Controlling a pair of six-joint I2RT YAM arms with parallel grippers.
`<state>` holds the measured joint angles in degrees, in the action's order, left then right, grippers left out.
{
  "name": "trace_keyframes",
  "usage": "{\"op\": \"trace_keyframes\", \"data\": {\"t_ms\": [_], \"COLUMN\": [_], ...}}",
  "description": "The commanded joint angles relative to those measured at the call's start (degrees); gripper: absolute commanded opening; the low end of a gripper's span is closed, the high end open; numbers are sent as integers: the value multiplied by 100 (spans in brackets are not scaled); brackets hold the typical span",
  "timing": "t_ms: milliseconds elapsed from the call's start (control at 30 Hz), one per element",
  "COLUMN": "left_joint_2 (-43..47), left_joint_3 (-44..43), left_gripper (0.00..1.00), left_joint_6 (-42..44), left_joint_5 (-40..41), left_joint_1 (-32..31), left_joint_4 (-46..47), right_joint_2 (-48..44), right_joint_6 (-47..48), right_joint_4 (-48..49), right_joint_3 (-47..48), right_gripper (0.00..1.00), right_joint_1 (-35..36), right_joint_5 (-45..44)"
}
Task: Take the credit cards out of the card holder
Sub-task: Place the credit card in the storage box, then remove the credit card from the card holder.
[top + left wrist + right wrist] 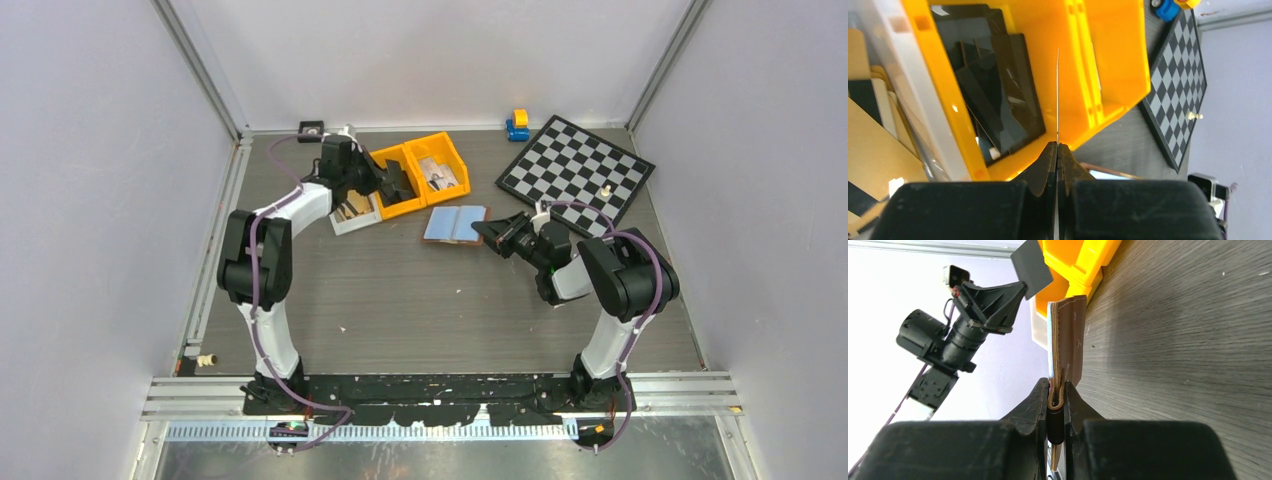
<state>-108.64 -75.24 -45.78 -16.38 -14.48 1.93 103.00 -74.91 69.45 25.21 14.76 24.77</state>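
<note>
Left gripper (1057, 145): I see the fingers pinched down narrow on 1 thin card, with almost no gap between the pads.
Held card (1057, 90): it shows edge-on from the left wrist as a bare line. The right wrist camera shows its flat, dark grey face (1030, 262). It hangs over the left yellow bin (963, 130), close to the wall beside the right yellow bin (452, 190).
Right gripper (1057, 390): I read it as clamped on the near edge of the card holder (1070, 340), brown leather squeezed between both fingers.
Card holder position: in the overhead view it lies open (455, 223) with its pale blue inside up. It sits just in front of the right yellow bin, with my right gripper on its right side. I cannot tell whether the far half touches the table (400, 300).
Cards in bin (437, 173): pale pieces with dark print lie inside the right yellow bin. I cannot count them.
Left bin contents: black flat pieces (998, 90) are stacked inside, under the held card.
White tray (340, 222): it sits touching the left bin's left side and holds tan cards with black stripes.
Chessboard (580, 172): it is at the far right, well apart from the holder, with 1 small pale piece (606, 188) standing on it.
Toy car (517, 125): blue and yellow, it sits at the back wall, near the chessboard's far corner.
</note>
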Motion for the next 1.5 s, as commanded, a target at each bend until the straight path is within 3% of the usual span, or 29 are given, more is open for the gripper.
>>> {"op": "trace_keyframes", "data": {"t_ms": [0,400,700,1000,1133,1300,1400,1467], "left_joint_2": [-297,-1037,-104,2147,3405,4960,5380,5146], "left_joint_3": [-395,-1003,-806,724,1455,3021,4185,4392], "left_gripper": [0,1,38,67,99,100,100,97], "left_joint_6": [41,116,627,928,951,360,244,236], "left_joint_5": [43,-330,214,864,1406,2583,2087,1488], "left_joint_1": [197,171,-249,-938,-1280,-1277,-1277,-1277], "left_joint_4": [-89,-664,-1125,-1245,-1599,-932,859,1614], "right_joint_2": [-56,-105,-151,-112,-95,-176,-274,-381], "right_joint_6": [-110,-111,28,81,54,161,279,366], "right_joint_4": [614,618,359,554,717,701,583,404], "right_joint_3": [-46,-78,-17,84,84,147,208,278], "right_gripper": [0,0,0,1,0,1,1,0], "right_joint_1": [-18,-21,-24,-15,-9,12,19,37], "right_joint_5": [-135,-185,-184,88,194,330,429,516]}}
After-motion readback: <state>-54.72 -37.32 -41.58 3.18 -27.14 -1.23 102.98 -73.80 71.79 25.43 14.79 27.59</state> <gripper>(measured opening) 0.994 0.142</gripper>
